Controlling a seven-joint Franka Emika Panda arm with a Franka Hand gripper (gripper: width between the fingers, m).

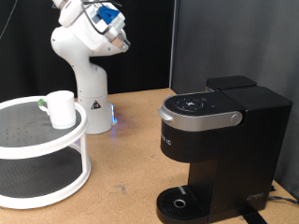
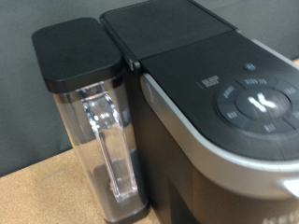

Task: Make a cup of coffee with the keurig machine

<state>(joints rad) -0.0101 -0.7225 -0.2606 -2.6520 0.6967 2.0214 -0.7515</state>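
Exterior view: pincer point(image 1: 120, 37), possibly empty, hangs high to the left of keurig machine point(image 1: 210, 154).

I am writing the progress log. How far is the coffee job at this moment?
Nothing looks done yet. The cup stands on the white two-tier stand, at the exterior view's left, away from the keurig machine, whose lid is closed and drip base is bare. The arm is raised above the table; the gripper shows at the top of the exterior view, and the wrist view looks down at the machine's top and water tank.
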